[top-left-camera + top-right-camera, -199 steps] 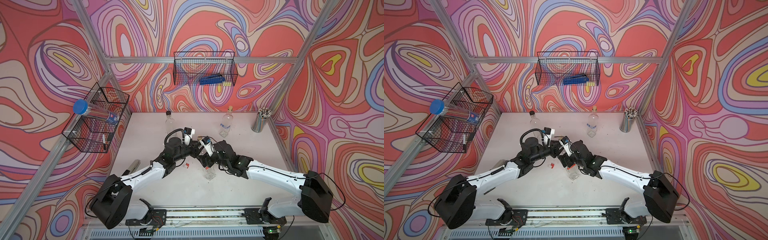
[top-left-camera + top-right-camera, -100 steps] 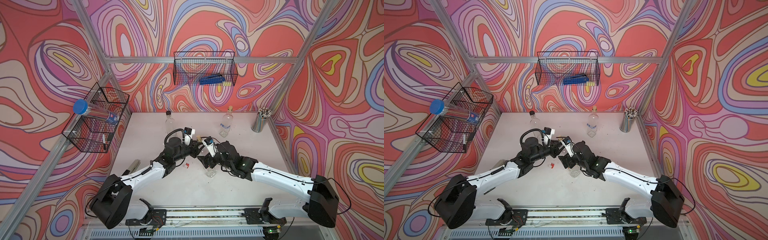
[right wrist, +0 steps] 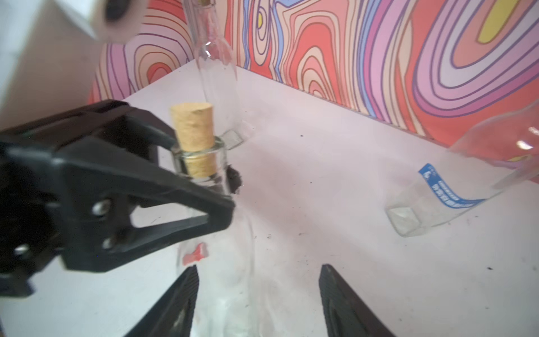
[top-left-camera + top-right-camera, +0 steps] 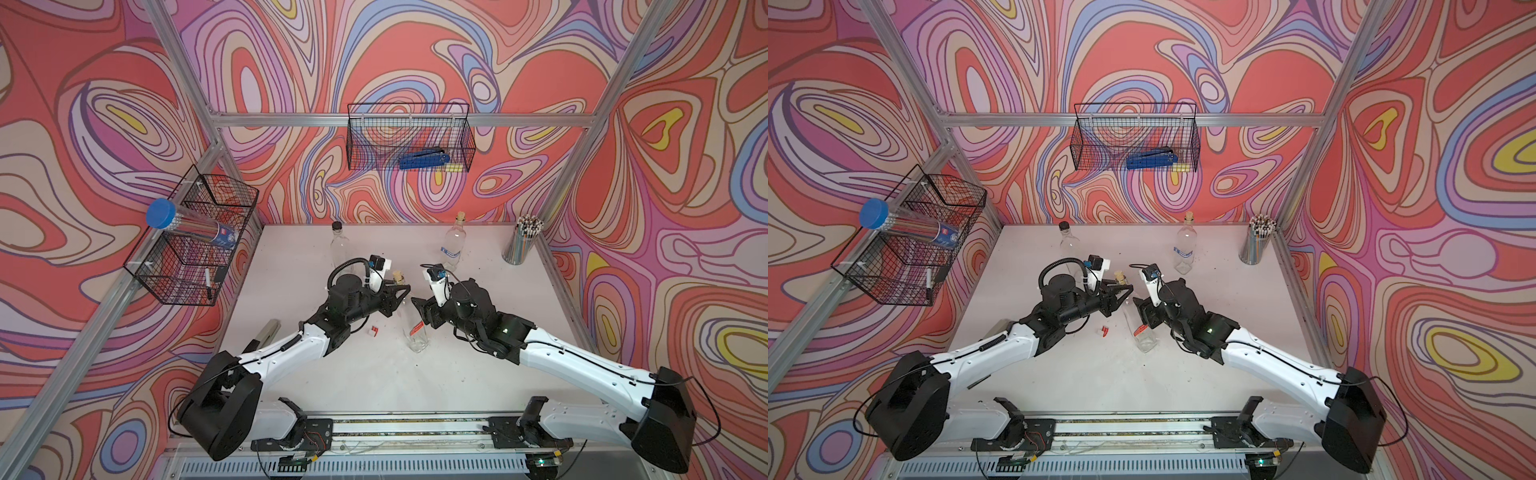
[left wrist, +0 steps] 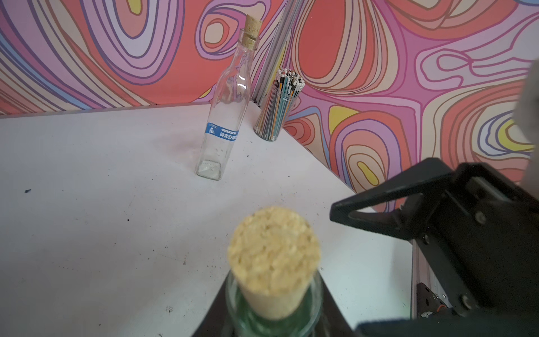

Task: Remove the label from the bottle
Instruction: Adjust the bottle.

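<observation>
Red scrap lies on the table, just beside the btl base. Your L gripper is clamped on the neck of the corked glass bottle, under the cork. Btl stands mid-table w/ the red label on its lower body. Your R gripper is spread apart near the btl body, gripping nothing. Blue-label bottle stands well behind.

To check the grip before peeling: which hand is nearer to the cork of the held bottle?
Left. The left hand clamps the neck of the bottle just under the cork; the right hand is open, lower down at the bottle's body.
</observation>
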